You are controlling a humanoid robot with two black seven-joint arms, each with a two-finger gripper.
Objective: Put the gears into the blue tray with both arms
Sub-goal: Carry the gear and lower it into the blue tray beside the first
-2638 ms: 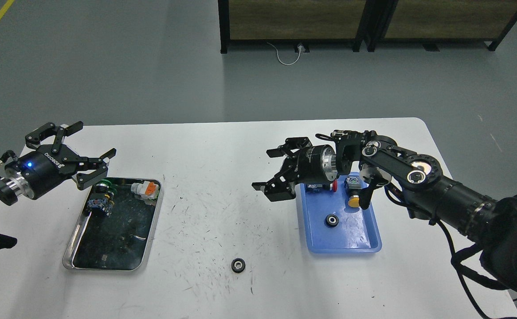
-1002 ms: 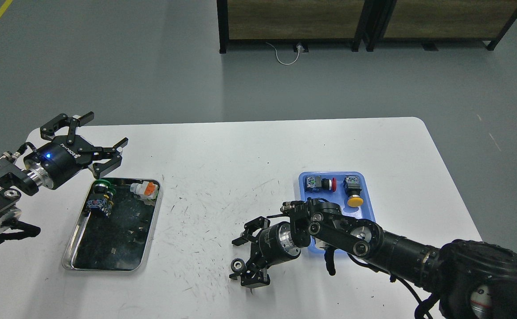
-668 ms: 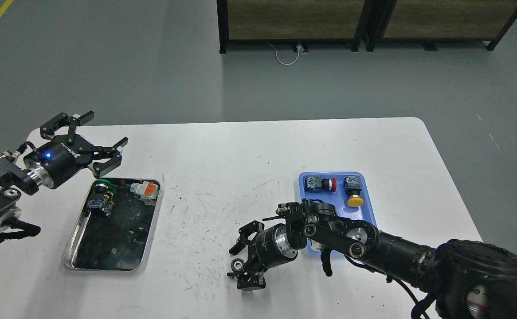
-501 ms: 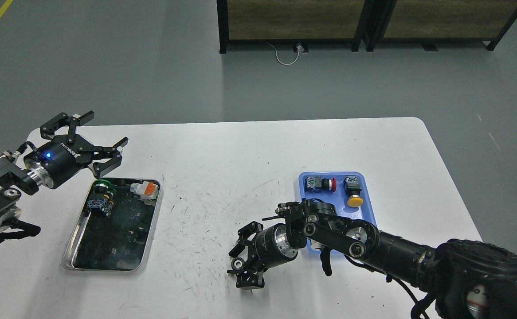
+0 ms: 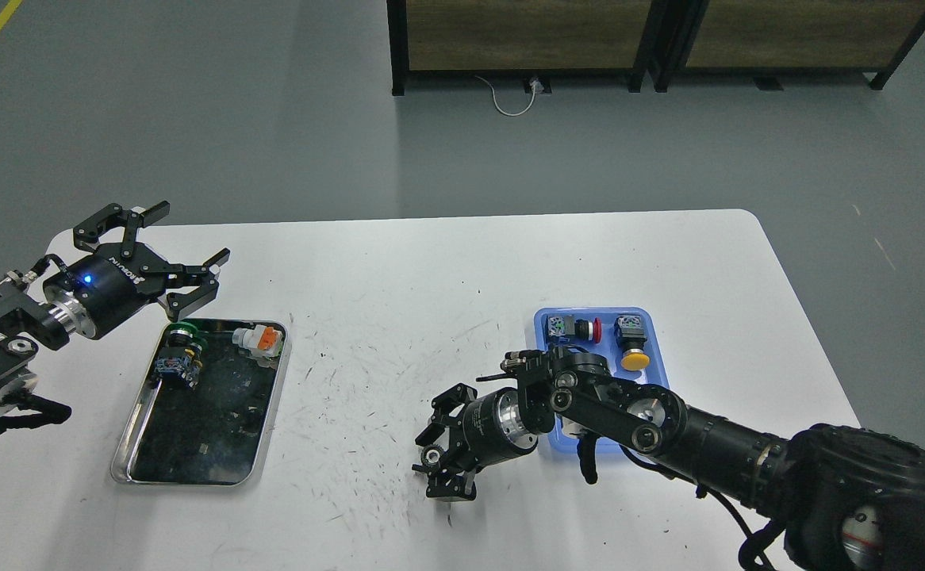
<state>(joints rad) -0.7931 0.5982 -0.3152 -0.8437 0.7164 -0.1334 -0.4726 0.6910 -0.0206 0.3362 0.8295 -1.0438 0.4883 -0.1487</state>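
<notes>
One gear [image 5: 431,455], dark and toothed with a pale centre, sits between the fingers of my right gripper [image 5: 437,457], which is shut on it just above the table, left of the blue tray [image 5: 540,321]. My right arm lies across the tray's near half and hides what is there. The tray's far half shows a red-capped switch [image 5: 584,329] and a yellow-capped switch [image 5: 635,358]. My left gripper [image 5: 183,250] hovers open and empty at the far left, above the far end of the silver tray [image 5: 124,448].
The silver tray holds a green-capped switch [image 5: 183,333], a dark part [image 5: 171,366] and an orange-and-white part [image 5: 260,338]. The white table [image 5: 399,285] is scratched in the middle. Dark shelving [image 5: 526,40] stands on the floor beyond.
My right arm swung from over the blue tray down to the gear on the table, shut on it and raised it slightly. The left gripper drifted a little right and stayed open.
</notes>
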